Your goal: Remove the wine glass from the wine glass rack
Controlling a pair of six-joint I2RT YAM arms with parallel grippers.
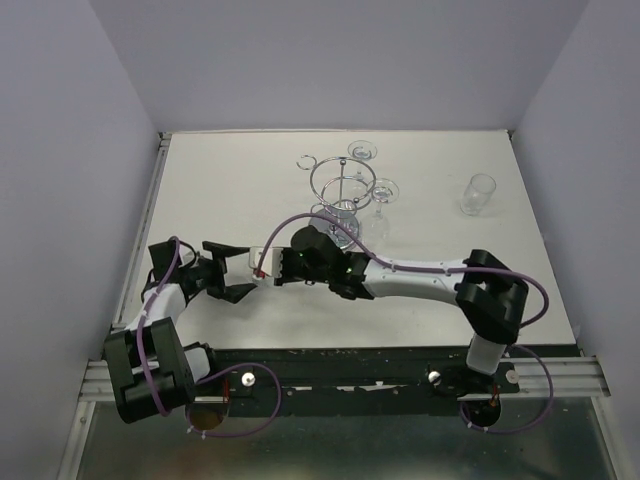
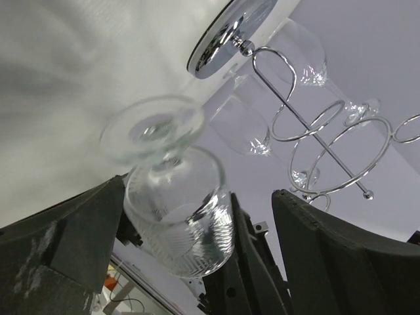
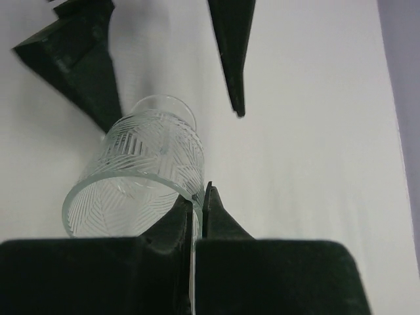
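Observation:
A wine glass (image 1: 254, 262) with an etched bowl (image 3: 141, 174) hangs between the two arms, away from the wine glass rack (image 1: 340, 192). My right gripper (image 3: 200, 195) is shut on the rim of its bowl, one finger inside and one outside. My left gripper (image 1: 237, 270) stands open around the glass, its fingers (image 2: 65, 243) apart from the bowl (image 2: 180, 223) on both sides. The glass's foot (image 2: 152, 128) points towards the left wrist camera. The rack's mirrored base (image 2: 230, 33) and wire ring (image 2: 335, 157) show beyond it.
Other wine glasses (image 1: 383, 192) still hang from the rack's loops, one at the back (image 1: 363, 152). A clear tumbler (image 1: 478, 195) stands at the right of the white table (image 1: 240, 180). Grey walls close in both sides.

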